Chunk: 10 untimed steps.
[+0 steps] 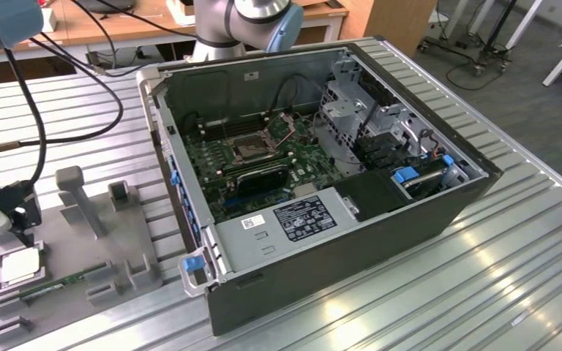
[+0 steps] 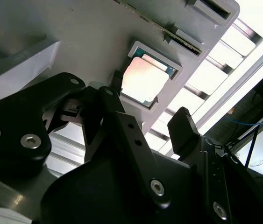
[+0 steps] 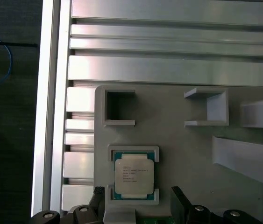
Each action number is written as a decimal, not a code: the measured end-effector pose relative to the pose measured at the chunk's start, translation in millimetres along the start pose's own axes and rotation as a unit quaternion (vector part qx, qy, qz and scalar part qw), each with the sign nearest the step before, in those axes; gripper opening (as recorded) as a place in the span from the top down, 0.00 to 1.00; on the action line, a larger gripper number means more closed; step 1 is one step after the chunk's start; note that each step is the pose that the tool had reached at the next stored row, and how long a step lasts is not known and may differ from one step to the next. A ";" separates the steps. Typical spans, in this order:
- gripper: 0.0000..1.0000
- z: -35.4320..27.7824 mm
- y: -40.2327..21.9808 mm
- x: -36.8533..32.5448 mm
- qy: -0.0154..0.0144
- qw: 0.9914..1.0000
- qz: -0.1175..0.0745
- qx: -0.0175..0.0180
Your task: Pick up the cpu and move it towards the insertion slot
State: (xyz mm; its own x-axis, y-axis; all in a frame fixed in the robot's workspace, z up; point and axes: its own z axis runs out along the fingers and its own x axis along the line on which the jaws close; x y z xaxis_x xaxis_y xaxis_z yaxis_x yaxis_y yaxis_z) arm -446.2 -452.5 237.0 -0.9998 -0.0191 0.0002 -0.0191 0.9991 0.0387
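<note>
In the exterior view, my arm's black gripper (image 1: 23,230) hangs at the view's left edge, pointing down. It is just above the small square silvery-topped cpu (image 1: 20,265), which lies flat in the grey plastic holder block (image 1: 115,245). The dark, metal-framed insertion slot (image 1: 252,148) sits well apart, inside the open computer case (image 1: 359,241). In the second wrist view, the fingers (image 2: 183,128) stand apart, empty, with the cpu (image 2: 145,79) beyond the gap. In the first wrist view, the green-rimmed cpu (image 3: 133,175) lies near the fingertips (image 3: 177,196).

The cpu (image 1: 20,265) lies on the fixture plate (image 1: 61,248), at the exterior view's left of the case (image 1: 359,256). The insertion slot (image 1: 246,148) sits inside the case.
</note>
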 end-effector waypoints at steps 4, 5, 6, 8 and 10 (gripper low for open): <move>0.34 3.1 -0.1 0.0 0.000 1.000 0.000 0.000; 0.34 3.9 -0.1 0.0 0.000 1.000 0.000 0.000; 0.34 4.8 -0.2 0.0 0.000 1.000 0.000 0.000; 0.34 6.5 -0.2 0.0 0.000 1.000 0.000 0.000; 0.34 7.4 -0.3 0.0 0.000 1.000 0.000 0.000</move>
State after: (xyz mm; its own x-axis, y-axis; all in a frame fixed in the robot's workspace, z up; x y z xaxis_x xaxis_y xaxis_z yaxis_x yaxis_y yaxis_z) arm -446.2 -452.5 229.6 -0.9998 -0.0191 0.0006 -0.0191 0.9991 0.0385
